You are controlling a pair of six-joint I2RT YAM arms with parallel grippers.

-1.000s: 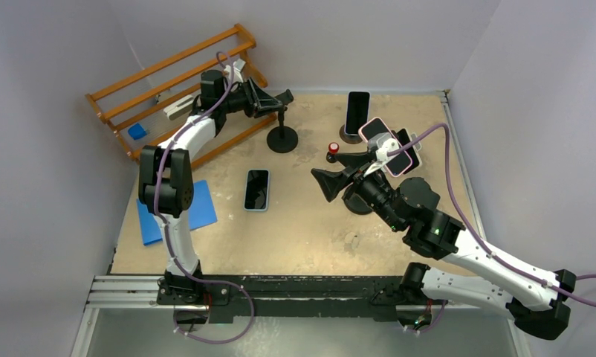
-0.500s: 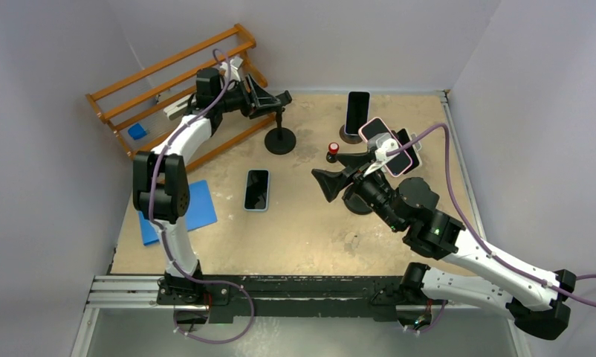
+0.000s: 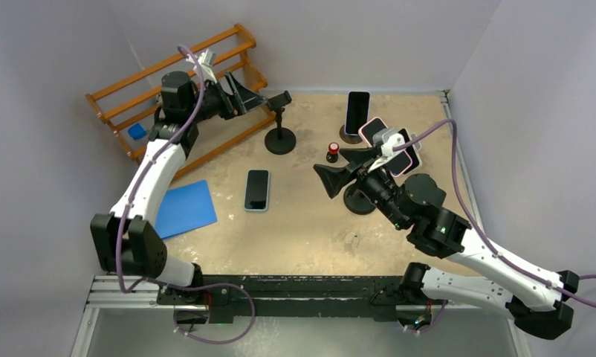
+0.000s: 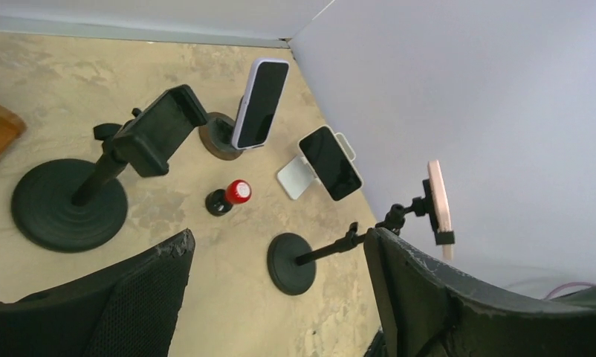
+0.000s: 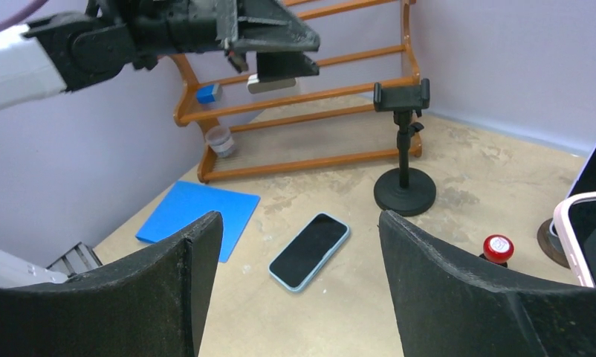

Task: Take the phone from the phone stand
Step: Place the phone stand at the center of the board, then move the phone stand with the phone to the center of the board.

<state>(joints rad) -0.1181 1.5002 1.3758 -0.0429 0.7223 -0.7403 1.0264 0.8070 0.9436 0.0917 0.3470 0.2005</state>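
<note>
While the left gripper (image 3: 259, 97) is hovering wide open near the clamp of the empty stand (image 3: 280, 138) at the far side of the table (image 3: 302, 230), gripping nothing, the phone (image 3: 256, 190) is lying flat, screen up, on the table, well apart from that stand, as seen from overhead. The right gripper (image 3: 323, 184) is also hanging wide open, holding nothing.

On the left wrist view, the fingers (image 4: 131, 297) are standing far apart with nothing between them, the bare stand showing beyond.

On the right wrist view, the spread fingers are framing the phone, which is lying near a blue mat (image 5: 195, 212).
</note>
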